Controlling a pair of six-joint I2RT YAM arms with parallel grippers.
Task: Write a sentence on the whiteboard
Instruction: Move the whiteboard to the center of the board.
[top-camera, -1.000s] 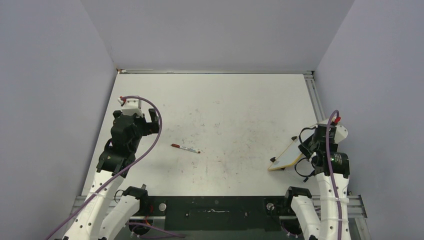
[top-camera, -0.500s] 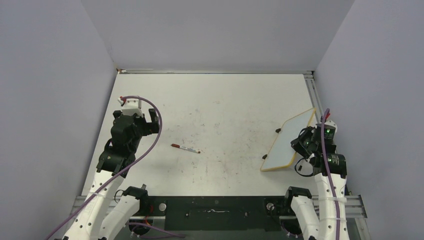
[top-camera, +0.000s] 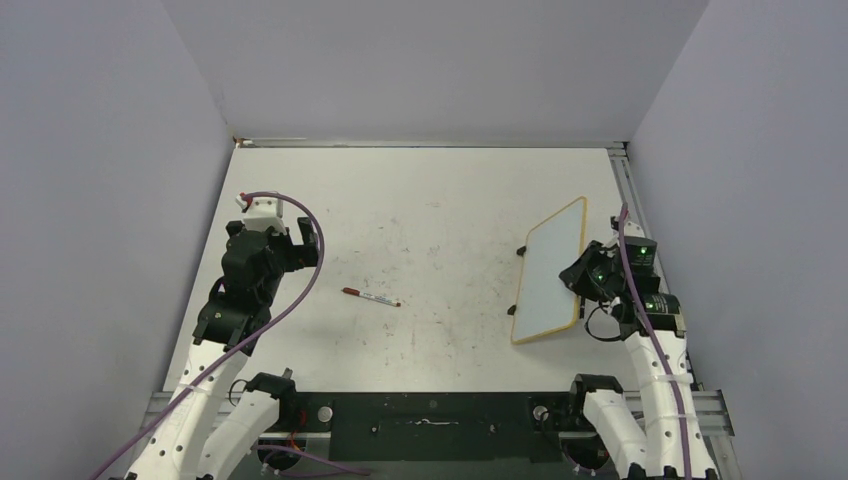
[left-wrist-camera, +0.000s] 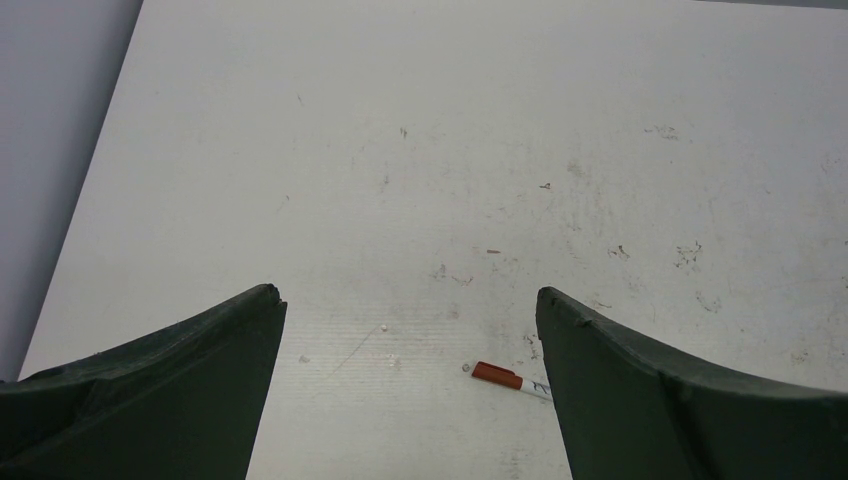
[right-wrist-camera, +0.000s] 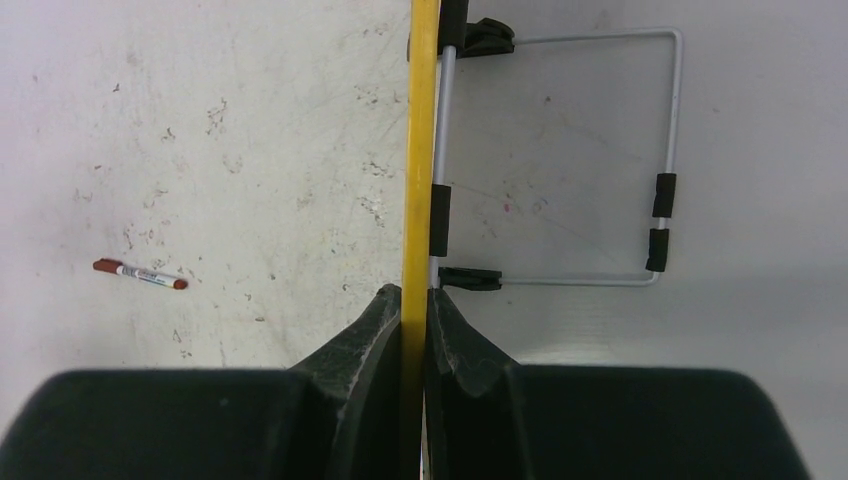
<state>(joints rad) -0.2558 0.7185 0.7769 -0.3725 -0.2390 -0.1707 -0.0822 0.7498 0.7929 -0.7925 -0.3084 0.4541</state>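
Right pincer (right-wrist-camera: 412, 295) clamps the whiteboard (top-camera: 548, 268) by its yellow rim, edge-on.

The right arm (top-camera: 660, 380) has swung its wrist in from the right edge of the table (top-camera: 430, 220) and farther from the bases, carrying along the whiteboard (top-camera: 548, 270) pinched between the right fingers (right-wrist-camera: 368, 335). A second ago the board showed almost edge-on, a low sliver beside the fingers. Now its pale face is open to the overhead camera, reaching from the fingers toward the table's middle.
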